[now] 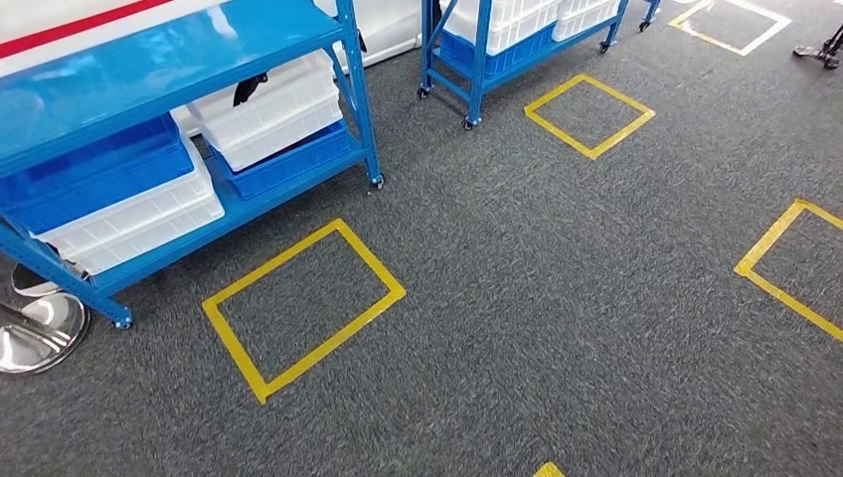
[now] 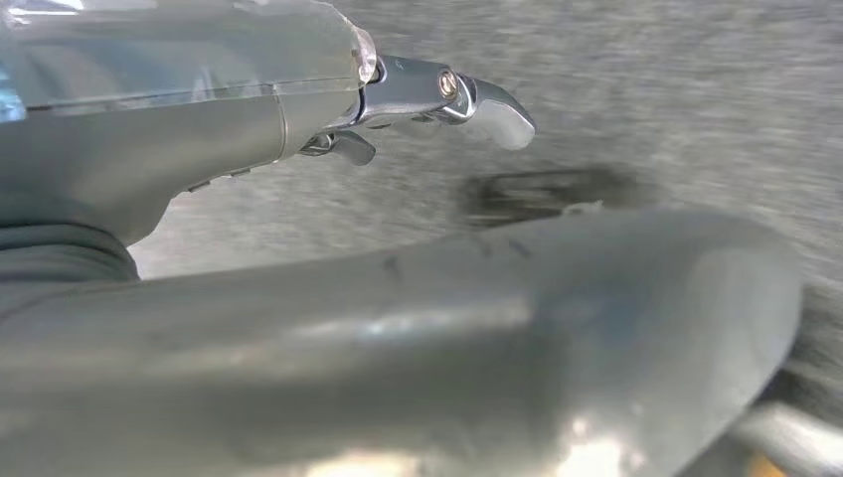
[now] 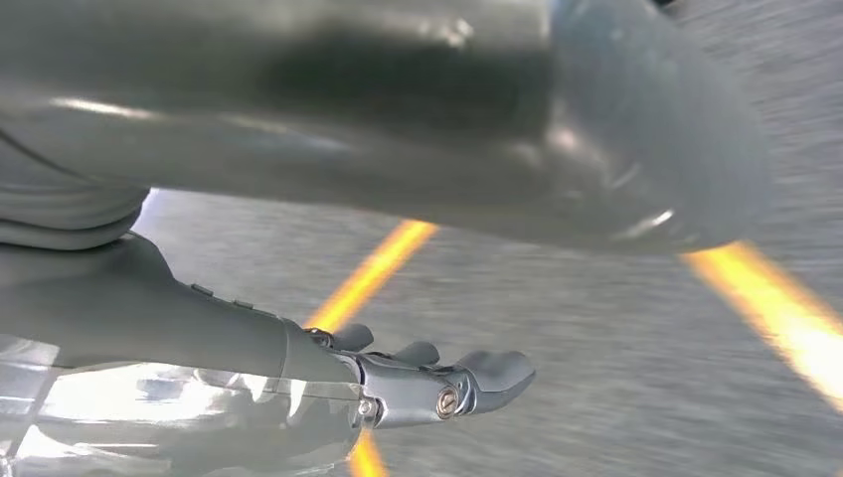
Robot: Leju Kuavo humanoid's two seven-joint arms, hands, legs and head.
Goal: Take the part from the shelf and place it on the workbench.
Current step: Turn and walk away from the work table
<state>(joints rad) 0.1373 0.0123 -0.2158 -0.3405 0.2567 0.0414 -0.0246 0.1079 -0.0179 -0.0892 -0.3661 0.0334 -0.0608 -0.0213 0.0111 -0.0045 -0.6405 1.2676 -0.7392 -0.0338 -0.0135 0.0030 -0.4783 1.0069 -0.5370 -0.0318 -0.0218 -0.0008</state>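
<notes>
Grey carpet (image 1: pixel 557 298) with yellow tape squares (image 1: pixel 303 308) beside blue shelf (image 1: pixel 179 60); left hand (image 2: pixel 298 119) and right hand (image 3: pixel 298 388) empty, fingers extended.

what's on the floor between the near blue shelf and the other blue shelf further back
In the head view, only bare grey carpet lies between the near blue shelf and the far blue shelf; the yellow tape squares sit off to the side.

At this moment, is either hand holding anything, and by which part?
Nothing is held. The left hand and right hand each hang over the grey carpet, fingers extended, with nothing in them.
</notes>
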